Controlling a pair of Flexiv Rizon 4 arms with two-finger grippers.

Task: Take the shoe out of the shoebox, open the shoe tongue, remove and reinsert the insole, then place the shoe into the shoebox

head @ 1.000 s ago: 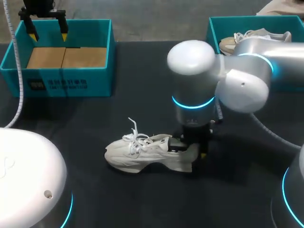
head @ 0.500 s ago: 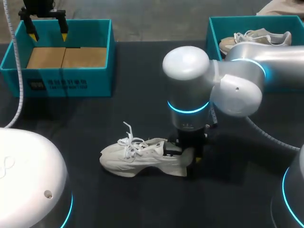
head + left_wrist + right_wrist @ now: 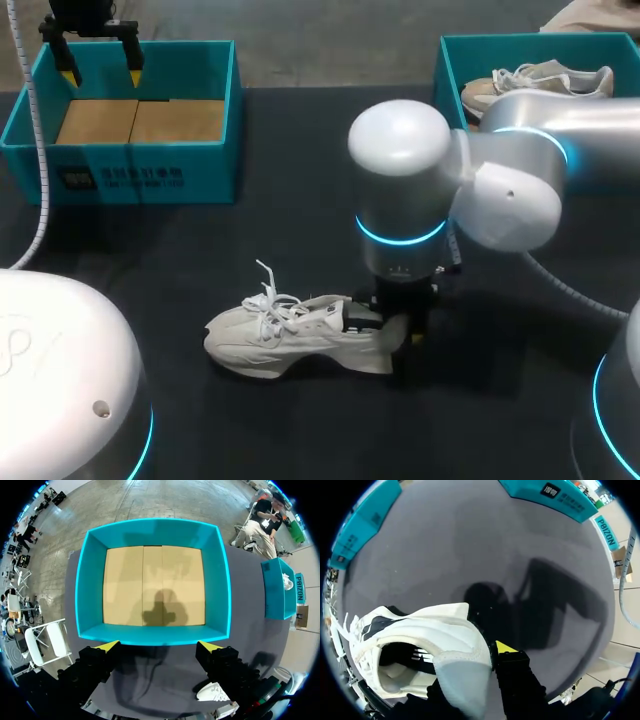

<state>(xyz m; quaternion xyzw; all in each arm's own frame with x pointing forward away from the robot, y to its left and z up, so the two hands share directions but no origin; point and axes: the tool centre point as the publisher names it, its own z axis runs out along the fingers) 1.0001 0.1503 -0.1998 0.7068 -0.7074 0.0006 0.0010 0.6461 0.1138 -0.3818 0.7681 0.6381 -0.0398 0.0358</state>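
white shoe (image 3: 285, 335), heel in right gripper (image 3: 388, 330)

The right arm (image 3: 505, 190) is glossy white-grey rounded housings, with a glowing cyan ring (image 3: 402, 236) round the joint above its jaws. Beside them, 1 black finger (image 3: 517, 685) ends in a yellow wedge tip. The left arm (image 3: 55, 360) shows a white domed housing with a cyan light strip (image 3: 145, 440) and a small round mark (image 3: 100, 408), perhaps a screw. A white ribbed cable (image 3: 38, 170) trails behind its jaws. The left gripper (image 3: 159, 646) has 2 blocky black fingers (image 3: 90, 670) with triangular yellow tips.
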